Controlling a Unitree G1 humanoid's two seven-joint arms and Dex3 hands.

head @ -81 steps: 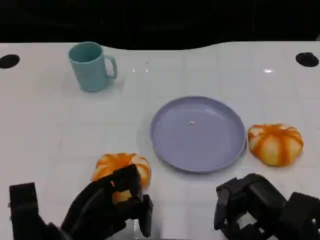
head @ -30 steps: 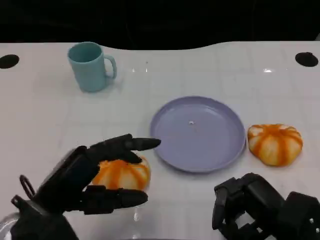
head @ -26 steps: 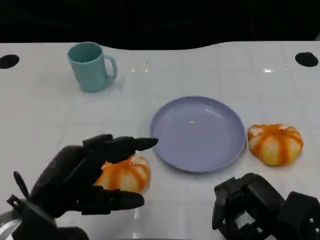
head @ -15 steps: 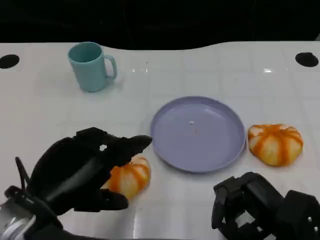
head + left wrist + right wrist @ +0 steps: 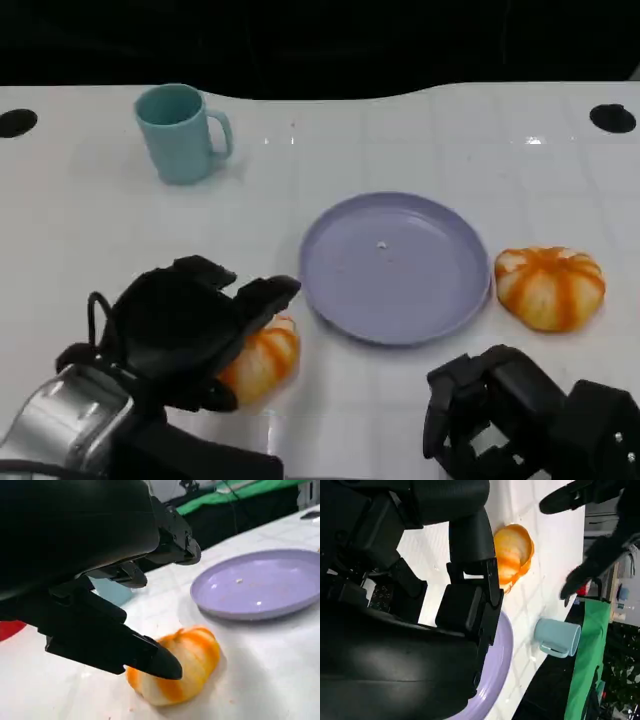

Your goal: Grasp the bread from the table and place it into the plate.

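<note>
An orange-and-white striped bread (image 5: 265, 358) lies on the white table to the near left of the purple plate (image 5: 395, 265). My left hand (image 5: 190, 330) hangs over its left side, with the fingers spread above it and the thumb low at its near side. In the left wrist view the thumb tip (image 5: 159, 663) sits right in front of the bread (image 5: 185, 665), the other fingers arch above it, and the plate (image 5: 260, 587) lies beyond. My right hand (image 5: 505, 415) rests at the near right with its fingers curled in, holding nothing.
A second striped bread (image 5: 550, 287) sits just right of the plate. A teal cup (image 5: 182, 132) stands at the far left. In the right wrist view the cup (image 5: 557, 637) and the first bread (image 5: 512, 555) lie past the plate's rim (image 5: 497, 665).
My left hand has come forward and down over the bread, and its fingers have spread open above it. The right hand has stayed put.
</note>
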